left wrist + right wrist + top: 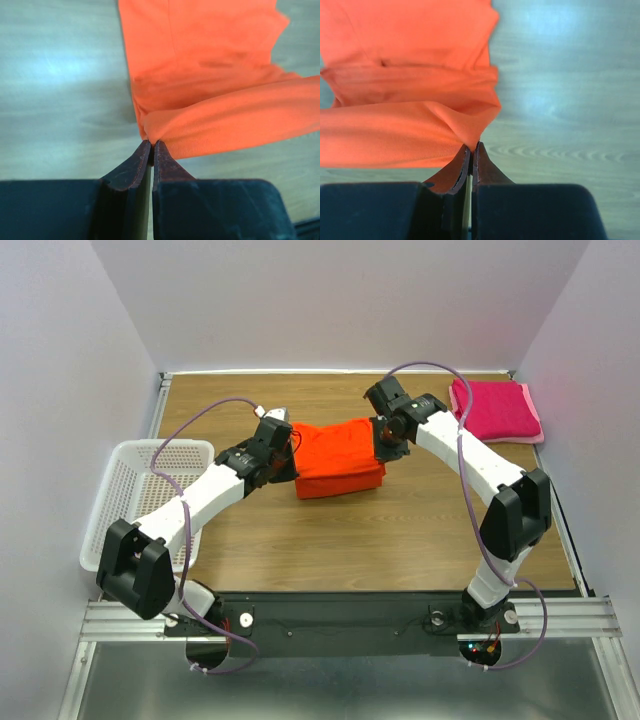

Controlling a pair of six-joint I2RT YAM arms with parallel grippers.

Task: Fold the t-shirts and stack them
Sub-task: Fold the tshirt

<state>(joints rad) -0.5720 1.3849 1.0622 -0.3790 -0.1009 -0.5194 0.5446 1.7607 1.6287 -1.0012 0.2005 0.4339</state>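
We find the orange shirt point(338, 460) near the middle of the table point(420, 540), a little toward 12 o'clock. It is already gathered into a thick, roughly rectangular bundle, not spread flat. In the left wrist view the orange shirt point(210, 75) shows a rolled fold of cloth lifted across flatter layers that lie on the wood. The right wrist view shows the same orange shirt point(405, 75) from its other end.

The left gripper point(292, 456) meets the bundle at its 9 o'clock edge. Close up, the left gripper point(151, 146) has its jaws pressed nearly together on a corner of the orange cloth. The right gripper point(383, 452) is at the 3 o'clock edge. Seen from the wrist, the right gripper point(471, 148) is likewise clamped tight on a pinch of the fold. So both ends of one fold are held at once.

The pink shirt point(495, 410) lies at about 2 o'clock from the orange one, well apart from it, in the far right corner. It looks like a neat folded square, so we judge that half of the folding done. The basket point(130, 500) stands at 8 o'clock by the left edge, and we see no cloth in it.

By our reading the task is past its midpoint. What is left is to lay this last orange fold down squarely and then set one shirt on the other. No stack exists yet.
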